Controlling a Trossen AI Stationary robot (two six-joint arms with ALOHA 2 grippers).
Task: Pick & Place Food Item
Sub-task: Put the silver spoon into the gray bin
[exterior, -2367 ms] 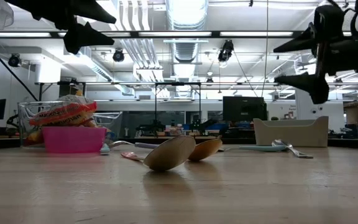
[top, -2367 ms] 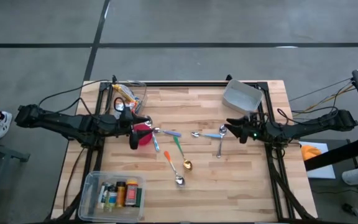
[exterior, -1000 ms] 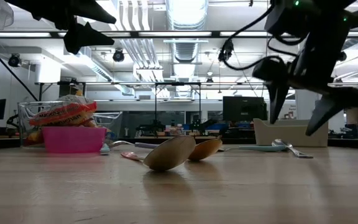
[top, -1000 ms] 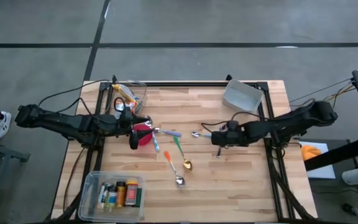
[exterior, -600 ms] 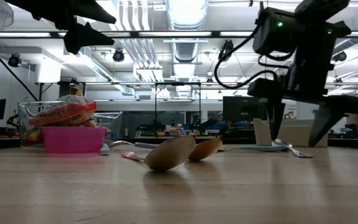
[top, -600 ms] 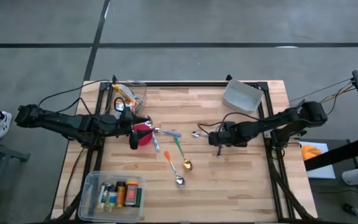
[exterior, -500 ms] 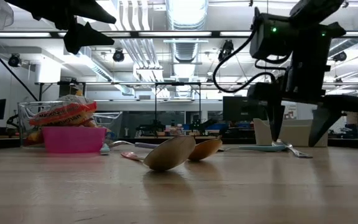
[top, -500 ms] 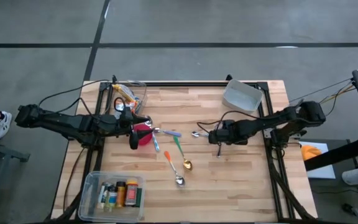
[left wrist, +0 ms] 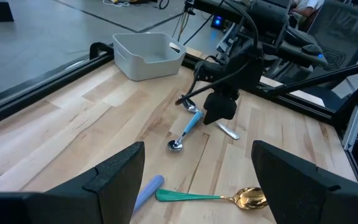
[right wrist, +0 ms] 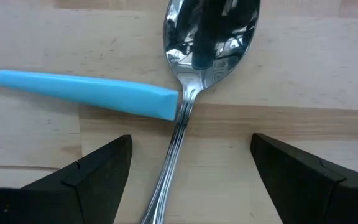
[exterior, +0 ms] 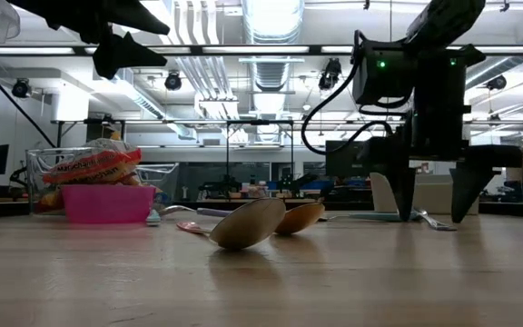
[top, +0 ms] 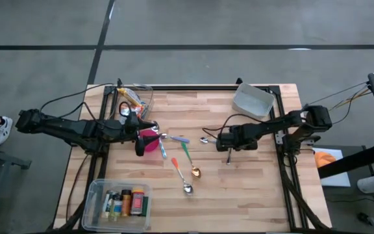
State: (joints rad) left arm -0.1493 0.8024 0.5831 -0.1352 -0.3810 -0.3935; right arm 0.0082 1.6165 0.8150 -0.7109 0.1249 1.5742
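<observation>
At the upper right of the high view we see a grey bin (top: pixel 252 100) on the wooden table (top: pixel 252 188). A pink bowl (top: pixel 150 140) sits left of centre. At lower left a clear box (top: pixel 117 199) holds small bottles. Scattered spoons (top: pixel 188 170) lie mid-table.

- Both arms (top: pixel 76 129) were matte black, jointed, trailing black cables.
- A green light glowed above the right gripper's (exterior: pixel 429 211) tapered dark fingers (exterior: pixel 405 193).
</observation>
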